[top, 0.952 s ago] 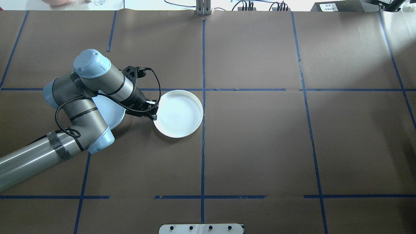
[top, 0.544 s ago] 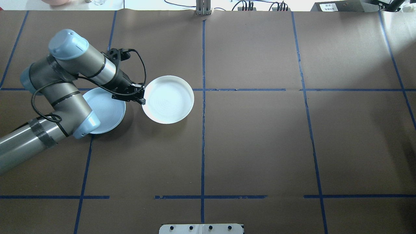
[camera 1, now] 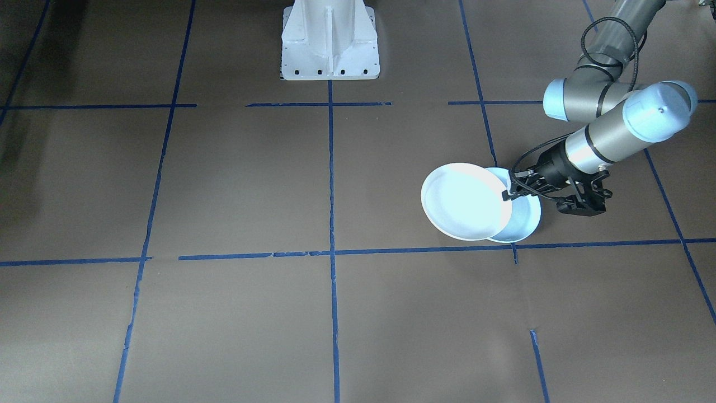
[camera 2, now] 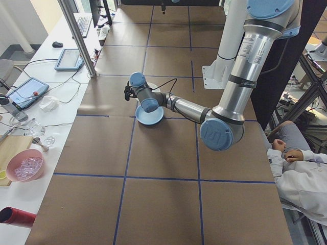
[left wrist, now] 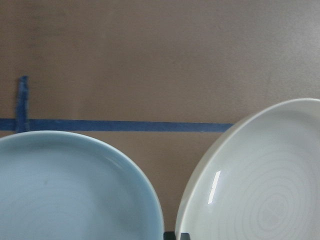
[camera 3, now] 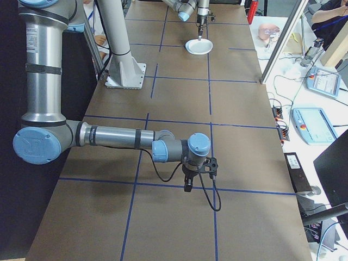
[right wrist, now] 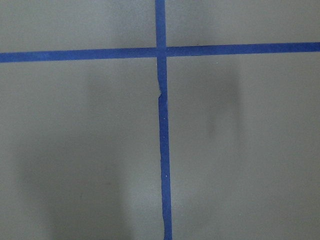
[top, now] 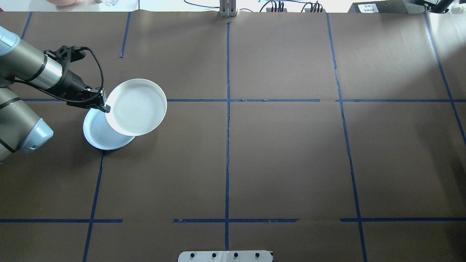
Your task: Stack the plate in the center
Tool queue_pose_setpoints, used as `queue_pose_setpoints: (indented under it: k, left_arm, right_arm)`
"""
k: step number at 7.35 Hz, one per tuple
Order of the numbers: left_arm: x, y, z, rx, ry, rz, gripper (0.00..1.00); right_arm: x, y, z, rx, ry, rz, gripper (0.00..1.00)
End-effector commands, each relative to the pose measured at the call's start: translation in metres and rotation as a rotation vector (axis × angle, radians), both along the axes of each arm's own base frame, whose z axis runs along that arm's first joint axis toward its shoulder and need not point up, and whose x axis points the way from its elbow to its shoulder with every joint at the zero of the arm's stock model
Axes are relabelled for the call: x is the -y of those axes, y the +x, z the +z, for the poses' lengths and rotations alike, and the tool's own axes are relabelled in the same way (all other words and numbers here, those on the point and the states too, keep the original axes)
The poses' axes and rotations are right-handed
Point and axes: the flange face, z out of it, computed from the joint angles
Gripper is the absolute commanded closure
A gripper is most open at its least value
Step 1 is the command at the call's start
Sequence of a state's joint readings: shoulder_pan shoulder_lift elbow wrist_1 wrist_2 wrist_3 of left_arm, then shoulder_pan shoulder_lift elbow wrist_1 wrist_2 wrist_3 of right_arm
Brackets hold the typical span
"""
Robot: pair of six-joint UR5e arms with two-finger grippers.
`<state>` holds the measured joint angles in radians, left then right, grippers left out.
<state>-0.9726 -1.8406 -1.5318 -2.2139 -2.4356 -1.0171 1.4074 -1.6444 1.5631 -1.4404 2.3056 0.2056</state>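
Over on the left end of the brown paper-covered table (top: pixel 284 145), the left gripper (top: pixel 104 103) pinches the near rim of a round white shallow plate (top: pixel 136 107), its two fingers pressed on the edge. The plate juts out from the claw toward the table's middle, lifted clear of the surface and tipped a little. Beneath it, partly covered by its overlap, a round pale-blue plate (top: pixel 100 134) lies flat on the paper, just by a crossing of the blue tape lines (top: pixel 227 100). From the left wrist the two plates show side by side, blue (left wrist: pixel 70 190) left and white (left wrist: pixel 260 175) right. Far off to the right, the right gripper (camera 3: pixel 188 185) hangs low above a tape crossing; whether its jaws are spread I cannot tell.
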Motion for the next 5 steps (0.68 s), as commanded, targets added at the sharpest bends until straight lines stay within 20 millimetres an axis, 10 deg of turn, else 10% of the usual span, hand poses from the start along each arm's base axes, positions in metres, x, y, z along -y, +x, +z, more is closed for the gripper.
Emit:
queue_pose_setpoints:
  k: [1, 5]
  left_arm:
    - [-0.003, -0.029, 0.048, 0.029, -0.011, 0.020, 1.00]
    - [0.004, -0.022, 0.062, 0.046, -0.037, 0.023, 1.00]
  right_arm:
    - [0.000, 0.000, 0.000, 0.000, 0.000, -0.001, 0.00]
    - [0.000, 0.000, 0.000, 0.000, 0.000, -0.001, 0.00]
